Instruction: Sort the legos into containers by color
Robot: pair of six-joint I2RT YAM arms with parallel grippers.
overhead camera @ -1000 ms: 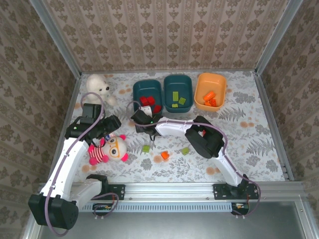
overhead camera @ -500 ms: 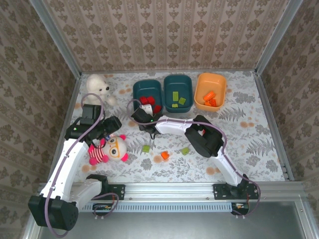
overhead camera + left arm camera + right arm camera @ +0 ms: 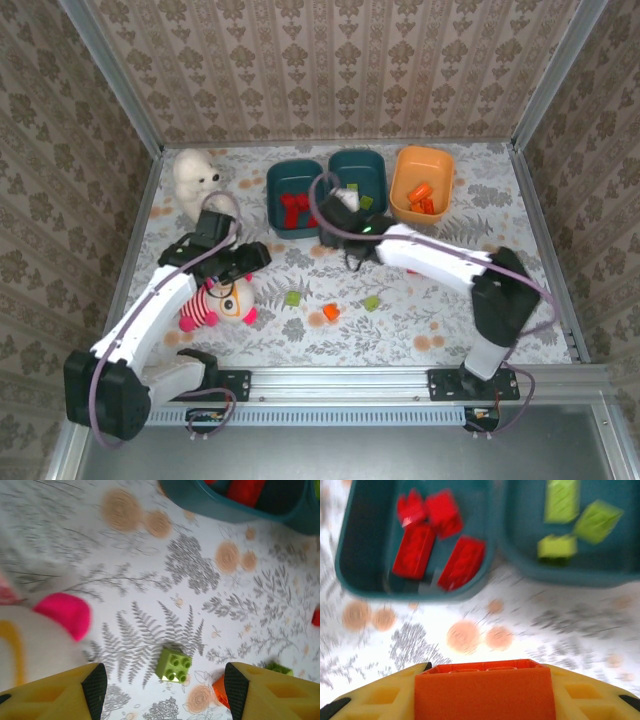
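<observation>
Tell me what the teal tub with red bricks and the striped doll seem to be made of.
Teal tub: probably moulded plastic, smooth and slightly glossy, with a rounded rim. Striped doll: apparently plush fabric, matte, with a soft fuzzy outline.

No writing, label, brand, number or sign can be read in any of the views.
</observation>
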